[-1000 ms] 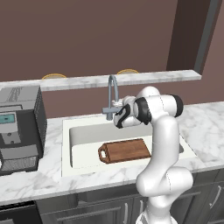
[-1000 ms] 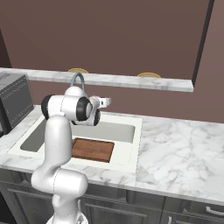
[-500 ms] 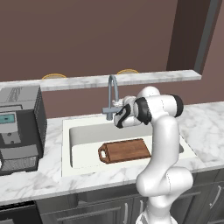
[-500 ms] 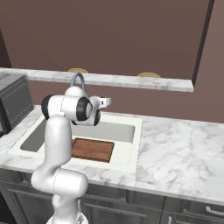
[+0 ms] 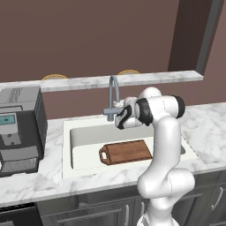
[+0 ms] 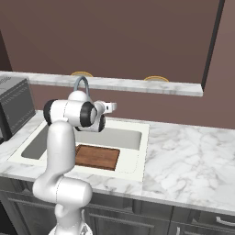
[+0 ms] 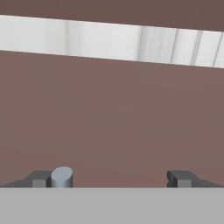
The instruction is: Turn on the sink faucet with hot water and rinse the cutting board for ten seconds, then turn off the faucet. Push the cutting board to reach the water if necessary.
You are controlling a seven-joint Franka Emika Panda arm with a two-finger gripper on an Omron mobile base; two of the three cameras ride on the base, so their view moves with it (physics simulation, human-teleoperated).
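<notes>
- At the far rim of the wide off-white rectangular sink [image 5: 84, 132], the tall slim grey metal gooseneck faucet [image 5: 113, 90] stands with no stream of water falling from its spout
- The white arm's two-finger gripper [image 5: 118, 115] sits spread beside the faucet's base; in the hand view a small grey cylinder end, probably the side lever [image 7: 61, 177], lies against the left finger tip [image 7: 40, 179], with the right tip well apart from it
- Judging by that, the lever sits on the left side of the open claw, so the coming nudge likely goes sideways against it to start hot water
- The flat reddish-brown wooden cutting board [image 5: 128, 151] lies in the basin, long axis running left to right, handle end to the left, nearer than the spout
- White grey-veined marble counter [image 6: 183, 156] surrounds the sink; a dark boxy appliance [image 5: 20, 128] stands at the left, brown wall behind
</notes>
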